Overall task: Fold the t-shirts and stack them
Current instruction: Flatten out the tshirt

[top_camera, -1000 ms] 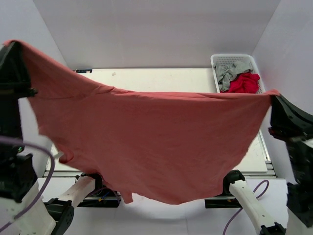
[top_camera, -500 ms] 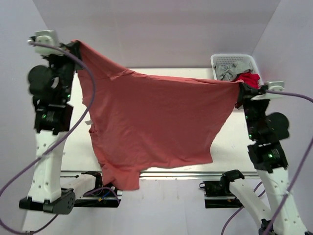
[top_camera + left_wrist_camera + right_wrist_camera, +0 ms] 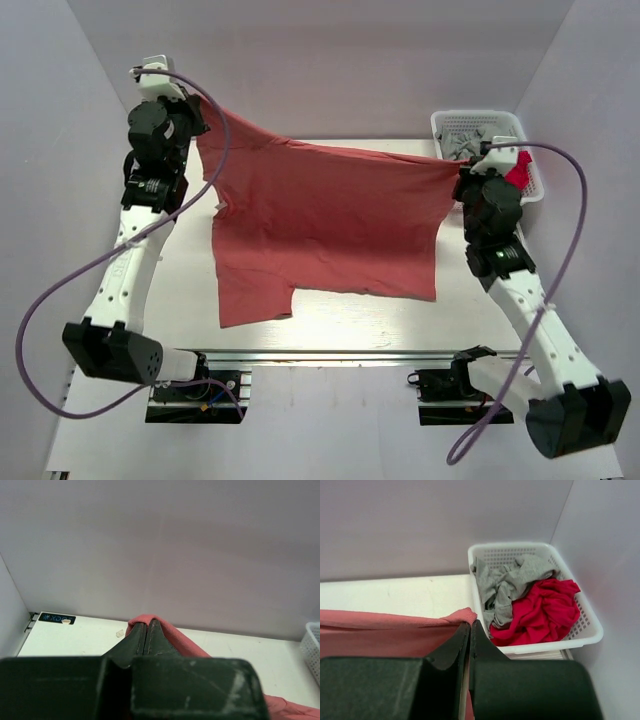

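A salmon-red t-shirt point(image 3: 320, 225) hangs spread out between my two grippers above the table. My left gripper point(image 3: 196, 100) is shut on its upper left corner; in the left wrist view point(image 3: 146, 623) the cloth point(image 3: 175, 637) wraps over the closed tips. My right gripper point(image 3: 462, 167) is shut on the upper right corner; in the right wrist view point(image 3: 469, 624) the cloth point(image 3: 395, 630) runs off to the left. The shirt's lower edge and one sleeve point(image 3: 250, 295) drape on the table point(image 3: 350, 320). More tees, a grey one point(image 3: 507, 587) and a red one point(image 3: 540, 610), lie crumpled in a basket.
A white mesh basket point(image 3: 478, 122) stands at the table's far right corner, just behind my right gripper; it also shows in the right wrist view point(image 3: 585, 630). A small black label point(image 3: 56, 618) sits at the far left corner. White walls enclose the back and sides.
Both arms have swung away from the camera toward the far side, carrying the stretched shirt down. Its lower edge now rests on the table. Both grips stay shut.
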`<state>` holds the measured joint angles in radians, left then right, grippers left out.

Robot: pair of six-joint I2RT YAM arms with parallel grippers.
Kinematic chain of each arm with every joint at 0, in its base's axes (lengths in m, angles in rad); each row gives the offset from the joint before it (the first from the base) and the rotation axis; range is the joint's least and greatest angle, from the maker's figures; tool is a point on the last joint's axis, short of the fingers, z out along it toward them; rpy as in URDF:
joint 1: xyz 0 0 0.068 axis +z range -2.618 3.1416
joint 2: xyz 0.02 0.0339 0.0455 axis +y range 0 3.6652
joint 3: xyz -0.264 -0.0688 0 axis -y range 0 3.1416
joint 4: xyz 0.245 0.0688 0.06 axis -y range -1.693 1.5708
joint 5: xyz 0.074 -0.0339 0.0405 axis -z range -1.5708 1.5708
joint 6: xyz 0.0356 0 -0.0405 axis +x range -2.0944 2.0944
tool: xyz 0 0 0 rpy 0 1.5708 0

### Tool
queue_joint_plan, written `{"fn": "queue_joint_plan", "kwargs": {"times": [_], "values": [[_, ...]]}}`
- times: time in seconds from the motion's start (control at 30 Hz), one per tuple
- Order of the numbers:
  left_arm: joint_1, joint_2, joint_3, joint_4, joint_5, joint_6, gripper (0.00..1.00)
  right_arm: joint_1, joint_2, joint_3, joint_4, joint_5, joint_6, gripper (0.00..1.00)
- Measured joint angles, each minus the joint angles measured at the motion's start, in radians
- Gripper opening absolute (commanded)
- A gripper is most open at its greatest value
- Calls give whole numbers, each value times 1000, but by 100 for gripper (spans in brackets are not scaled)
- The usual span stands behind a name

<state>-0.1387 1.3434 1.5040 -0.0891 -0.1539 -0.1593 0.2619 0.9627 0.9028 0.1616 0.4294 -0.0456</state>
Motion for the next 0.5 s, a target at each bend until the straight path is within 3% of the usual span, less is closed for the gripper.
{"fn": "queue_joint_plan", "kwargs": {"times": [0.27, 0.5], "values": [[0, 190, 46, 31, -35, -3, 0, -21, 281, 70, 66, 12, -14, 0], [0, 407, 182, 52, -66, -3, 0, -57, 518, 249, 90, -18, -16, 0]]}}
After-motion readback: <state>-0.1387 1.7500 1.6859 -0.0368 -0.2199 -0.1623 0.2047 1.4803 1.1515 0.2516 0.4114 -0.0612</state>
